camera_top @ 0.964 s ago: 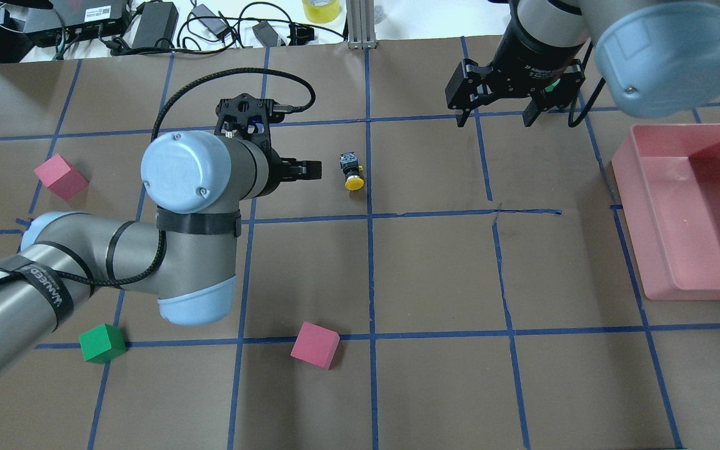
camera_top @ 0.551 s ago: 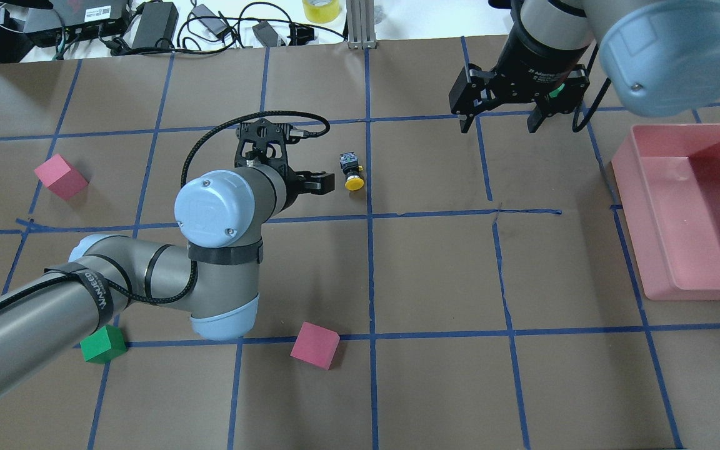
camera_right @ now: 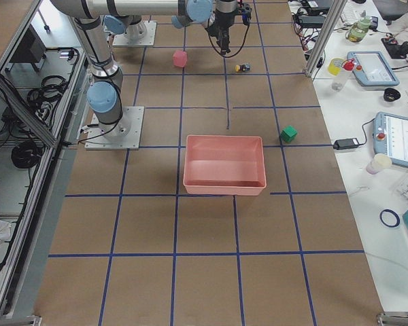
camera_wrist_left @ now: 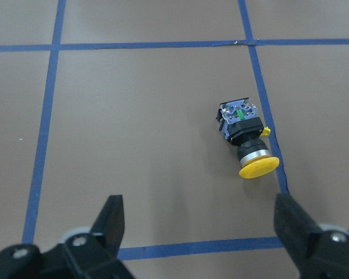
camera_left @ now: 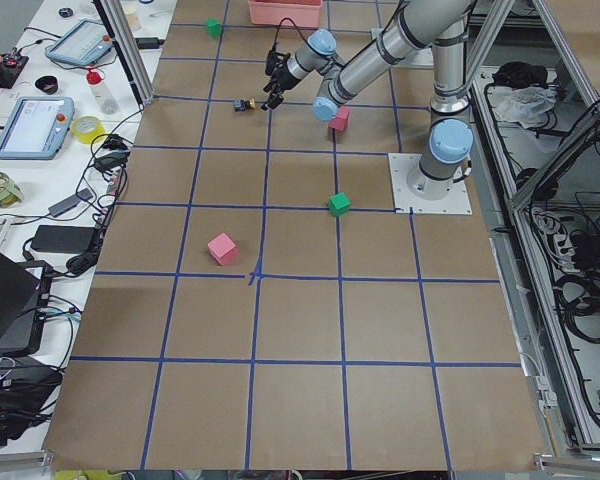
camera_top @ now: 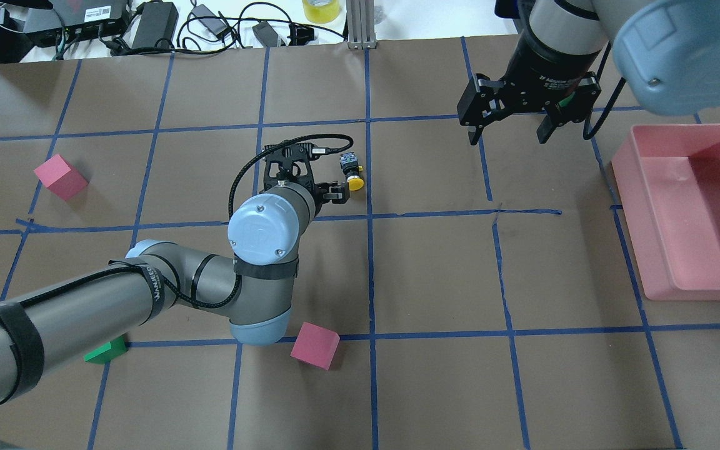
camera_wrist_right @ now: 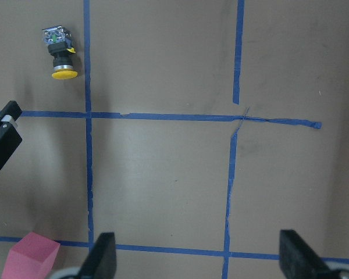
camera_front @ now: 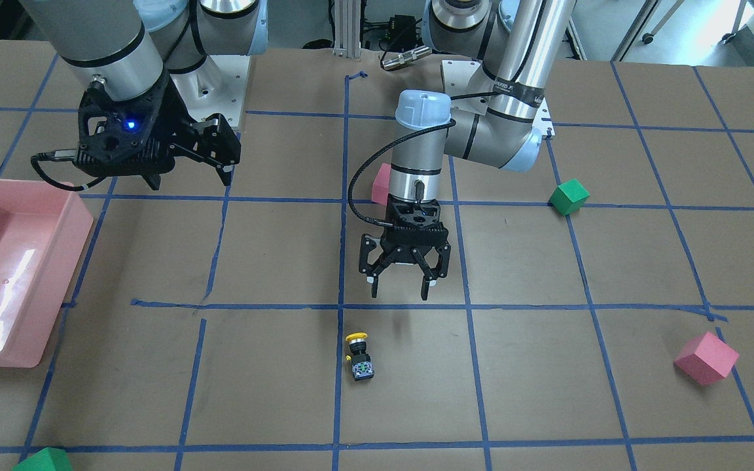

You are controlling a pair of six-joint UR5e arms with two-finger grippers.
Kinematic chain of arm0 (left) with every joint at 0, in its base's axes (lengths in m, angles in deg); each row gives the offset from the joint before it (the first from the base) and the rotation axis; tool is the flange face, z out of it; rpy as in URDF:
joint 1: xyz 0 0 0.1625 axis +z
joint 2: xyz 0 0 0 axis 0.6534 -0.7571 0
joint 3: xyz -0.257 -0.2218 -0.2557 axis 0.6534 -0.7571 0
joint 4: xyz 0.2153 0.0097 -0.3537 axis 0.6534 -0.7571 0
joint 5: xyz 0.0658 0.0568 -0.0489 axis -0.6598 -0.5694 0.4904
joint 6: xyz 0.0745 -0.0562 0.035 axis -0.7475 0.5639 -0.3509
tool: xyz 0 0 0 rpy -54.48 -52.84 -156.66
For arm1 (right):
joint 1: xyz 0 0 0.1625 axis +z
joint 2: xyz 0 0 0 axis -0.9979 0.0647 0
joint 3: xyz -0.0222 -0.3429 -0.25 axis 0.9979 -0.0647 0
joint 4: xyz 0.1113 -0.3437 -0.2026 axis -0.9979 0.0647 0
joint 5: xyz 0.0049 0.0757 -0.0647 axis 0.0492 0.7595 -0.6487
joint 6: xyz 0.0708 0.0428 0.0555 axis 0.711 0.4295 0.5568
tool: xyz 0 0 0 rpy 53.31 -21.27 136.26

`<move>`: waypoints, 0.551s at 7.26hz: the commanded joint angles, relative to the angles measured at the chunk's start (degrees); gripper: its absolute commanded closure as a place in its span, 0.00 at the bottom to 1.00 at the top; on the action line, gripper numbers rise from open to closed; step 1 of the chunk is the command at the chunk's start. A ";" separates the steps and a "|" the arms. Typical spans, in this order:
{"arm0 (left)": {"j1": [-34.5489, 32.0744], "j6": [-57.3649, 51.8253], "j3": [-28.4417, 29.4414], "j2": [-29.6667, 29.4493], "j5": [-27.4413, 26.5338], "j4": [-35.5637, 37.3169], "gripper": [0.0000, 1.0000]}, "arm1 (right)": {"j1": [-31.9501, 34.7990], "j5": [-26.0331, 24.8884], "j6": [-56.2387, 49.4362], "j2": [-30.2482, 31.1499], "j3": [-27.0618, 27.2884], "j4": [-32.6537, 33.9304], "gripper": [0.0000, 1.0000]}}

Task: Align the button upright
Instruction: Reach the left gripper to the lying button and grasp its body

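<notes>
The button (camera_top: 351,172) lies on its side on the brown paper by a blue tape line, its yellow cap toward the robot. It also shows in the front view (camera_front: 359,356), the left wrist view (camera_wrist_left: 247,139) and the right wrist view (camera_wrist_right: 59,52). My left gripper (camera_front: 400,292) is open and empty. It points down and hovers just on the robot side of the button, not touching it; its fingers (camera_wrist_left: 111,218) frame the bottom of the left wrist view. My right gripper (camera_top: 509,137) is open and empty, raised at the far right.
A pink bin (camera_top: 641,219) stands at the right edge. A pink cube (camera_top: 60,177) lies far left and another (camera_top: 315,345) lies near my left elbow. A green cube (camera_top: 105,351) is partly hidden under my left arm. Cables and gear lie beyond the far edge.
My left arm has swung right and its gripper has come close to the button. My right gripper has shifted slightly toward me. The button has not moved.
</notes>
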 commanded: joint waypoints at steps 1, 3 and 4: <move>-0.64 0.39 2.96 -3.99 -0.34 2.11 0.11 | -0.14 -3.39 -1.71 0.17 0.09 -0.20 0.00; -2.74 0.39 6.82 -8.37 -0.43 2.20 0.14 | -0.15 -4.03 -1.10 0.52 0.26 -0.46 0.00; -3.53 0.39 7.97 -9.70 -0.69 2.20 0.15 | -0.15 -4.12 -1.01 0.52 0.18 -0.46 0.00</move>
